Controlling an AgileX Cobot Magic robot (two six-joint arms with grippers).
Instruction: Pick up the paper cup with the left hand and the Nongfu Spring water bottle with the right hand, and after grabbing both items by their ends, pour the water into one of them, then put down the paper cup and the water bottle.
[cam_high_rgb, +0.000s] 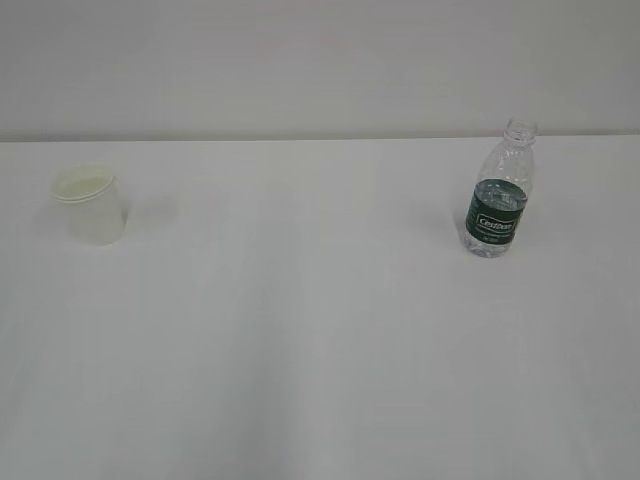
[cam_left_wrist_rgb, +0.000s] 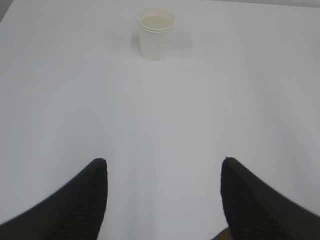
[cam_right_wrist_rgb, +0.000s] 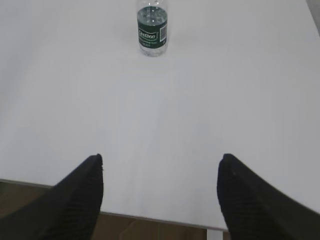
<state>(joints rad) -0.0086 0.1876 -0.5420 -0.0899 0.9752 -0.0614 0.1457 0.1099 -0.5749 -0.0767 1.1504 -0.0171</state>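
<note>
The white paper cup (cam_high_rgb: 91, 204) stands upright at the far left of the white table, and the left wrist view shows the paper cup (cam_left_wrist_rgb: 156, 33) far ahead. My left gripper (cam_left_wrist_rgb: 163, 162) is open and empty, well short of it. The clear C'estbon water bottle (cam_high_rgb: 497, 190), green-labelled and uncapped, stands upright at the far right with water in its lower part. In the right wrist view the bottle (cam_right_wrist_rgb: 151, 29) is far ahead of my right gripper (cam_right_wrist_rgb: 161, 157), which is open and empty above the table's near edge. Neither arm appears in the exterior view.
The white table (cam_high_rgb: 320, 340) stretches between cup and bottle. Its near edge (cam_right_wrist_rgb: 150, 217) shows in the right wrist view, with brown floor below. A pale wall (cam_high_rgb: 320, 60) stands behind the table.
</note>
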